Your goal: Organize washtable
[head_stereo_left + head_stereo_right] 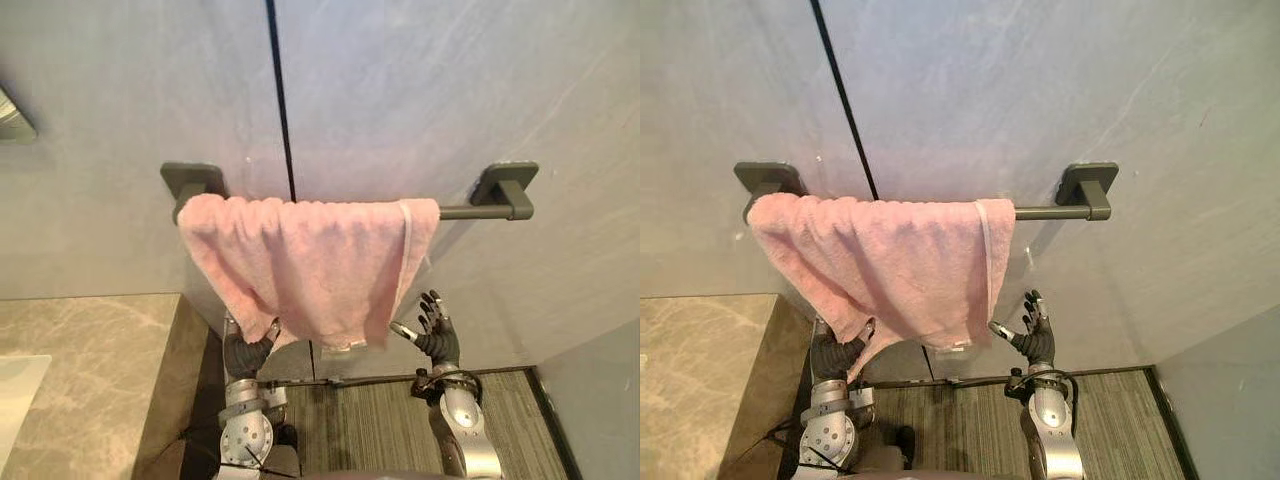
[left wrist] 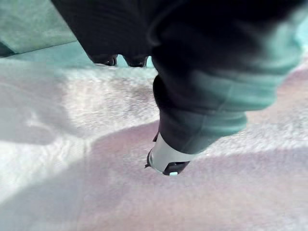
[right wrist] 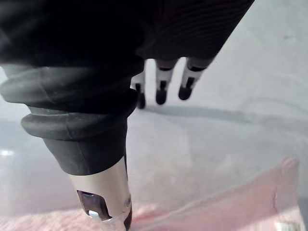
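Left eye view: pink towel hangs crooked over the wall bar, centre frame. My left hand sits under its lower-left corner; its fingers are spread open. My right hand hovers spread beside the lower-right edge. Best pull both corners level.
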Robot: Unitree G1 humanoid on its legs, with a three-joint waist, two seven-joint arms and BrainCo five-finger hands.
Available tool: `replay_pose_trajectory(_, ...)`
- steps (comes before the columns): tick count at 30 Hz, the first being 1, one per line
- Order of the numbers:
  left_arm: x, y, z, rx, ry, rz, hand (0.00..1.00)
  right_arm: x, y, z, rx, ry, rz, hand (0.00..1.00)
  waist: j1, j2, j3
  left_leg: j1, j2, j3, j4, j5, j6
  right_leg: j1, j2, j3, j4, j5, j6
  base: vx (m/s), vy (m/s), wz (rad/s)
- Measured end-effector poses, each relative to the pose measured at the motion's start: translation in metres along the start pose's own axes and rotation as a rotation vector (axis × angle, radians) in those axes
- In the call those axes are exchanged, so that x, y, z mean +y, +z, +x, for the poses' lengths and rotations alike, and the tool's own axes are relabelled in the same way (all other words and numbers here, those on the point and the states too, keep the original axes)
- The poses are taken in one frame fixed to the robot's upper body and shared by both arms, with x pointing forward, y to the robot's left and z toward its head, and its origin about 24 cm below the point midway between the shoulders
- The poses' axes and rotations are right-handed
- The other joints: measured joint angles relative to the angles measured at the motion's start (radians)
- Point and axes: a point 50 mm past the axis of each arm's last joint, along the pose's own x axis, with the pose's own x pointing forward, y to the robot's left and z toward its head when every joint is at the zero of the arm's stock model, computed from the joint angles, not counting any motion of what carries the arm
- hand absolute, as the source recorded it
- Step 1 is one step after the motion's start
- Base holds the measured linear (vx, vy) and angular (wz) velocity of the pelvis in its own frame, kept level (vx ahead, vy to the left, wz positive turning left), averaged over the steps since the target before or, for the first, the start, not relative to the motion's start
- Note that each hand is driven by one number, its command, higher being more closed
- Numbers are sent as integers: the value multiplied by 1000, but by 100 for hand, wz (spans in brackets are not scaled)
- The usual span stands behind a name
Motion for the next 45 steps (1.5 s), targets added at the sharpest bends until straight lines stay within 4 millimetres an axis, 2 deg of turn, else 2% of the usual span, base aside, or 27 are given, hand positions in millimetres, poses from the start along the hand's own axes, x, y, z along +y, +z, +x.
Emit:
replay_pose_trajectory(4,1,6,-3,-17,-13,-14,0,13,13,-2,-71,67,21,0,-2,2,-1,16,1,0,-58,36,-3,-13,2,-5,-9,0,0,-63,-5,2)
replay_pose_trajectory(8,-3,8,-5,-13,-44,-66,0,16,15,-2,-78,78,28,0,-5,7,-4,21,3,-3,-88,73,-7,-20,6,-22,-10,1,-1,1,-14,8)
replay_pose_trajectory(9,-3,9,-4,-14,-42,-68,100,16,15,-2,-77,78,28,0,-5,7,-4,21,3,-3,-88,73,-7,-19,6,-22,-10,1,-1,0,0,0)
replay_pose_trajectory(14,-4,11,-3,-20,-62,-91,100,17,15,-2,-78,86,38,0,-6,7,-4,15,1,-5,-93,74,-7,-24,5,-21,-19,2,-1,11,-1,-1)
replay_pose_trajectory(15,-5,11,-3,-21,-66,-98,100,17,16,-1,-79,89,37,100,-6,7,-5,15,1,-5,-101,78,-7,-29,6,-18,-19,2,-1,20,-2,-6)
replay_pose_trajectory(19,-8,14,0,-38,-84,-109,100,21,19,2,-92,120,47,100,-29,7,-5,14,1,-4,-123,90,-6,-40,7,-16,-23,7,2,4,2,-3)
replay_pose_trajectory(24,-12,22,9,-87,-92,-125,100,42,33,14,-147,237,49,100,-27,9,-6,12,1,-1,-153,107,-4,-58,7,-4,-25,14,8,0,7,-2)
replay_pose_trajectory(30,-12,24,12,-99,-81,-127,100,48,34,22,-144,264,76,100,-27,11,-7,12,-8,1,-176,122,2,-70,0,-4,-25,15,12,0,0,0)
replay_pose_trajectory(37,-13,28,17,-122,-71,-134,100,42,36,24,-147,233,99,100,-29,15,-7,13,-10,1,-177,123,2,-69,-1,-4,-25,15,12,0,0,0)
replay_pose_trajectory(45,-16,29,16,-123,-89,-141,100,15,47,27,-200,116,102,100,-33,36,-11,13,-10,2,-178,124,4,-69,0,-4,-28,22,18,0,0,0)
